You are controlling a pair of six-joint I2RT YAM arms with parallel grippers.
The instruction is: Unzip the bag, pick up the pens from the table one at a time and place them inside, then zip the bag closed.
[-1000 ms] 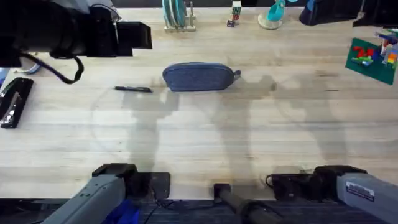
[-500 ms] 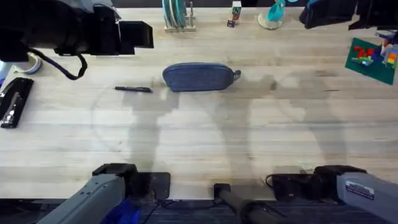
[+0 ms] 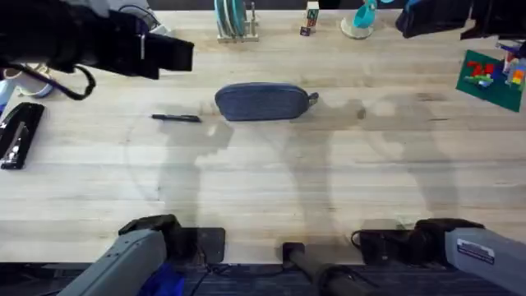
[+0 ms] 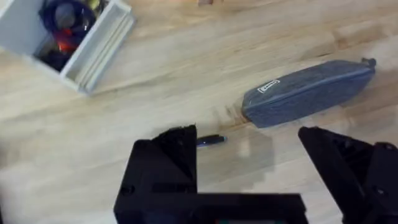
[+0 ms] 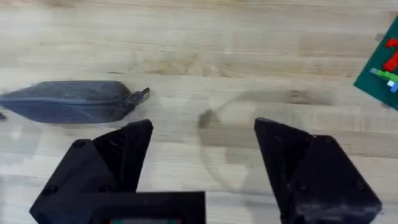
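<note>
Bag (image 3: 263, 101) seen lying zipped at table (image 3: 271, 189) middle-back, unmoved since earlier frame; small label (image 4: 268, 86) sewn on it, writing not readable. One black pen (image 3: 176, 118) lying just left of bag. Left gripper (image 4: 252, 165) spread wide, barely shifted. Right gripper (image 5: 202, 155) released, empty.

I work at a robot test bench in a lab or office room, not a home. My two arms are bolted to the near edge of a broad desk of pale joined wooden planks (image 3: 263, 189), cables trailing at their bases. Office and test props ring the desk: a black stapler (image 3: 18, 134) below my raised left gripper (image 3: 168, 54), a white open-topped storage box of small parts (image 4: 68, 37) near it, and a green building-brick baseplate (image 3: 491, 78) beneath my right gripper (image 5: 202, 149).
</note>
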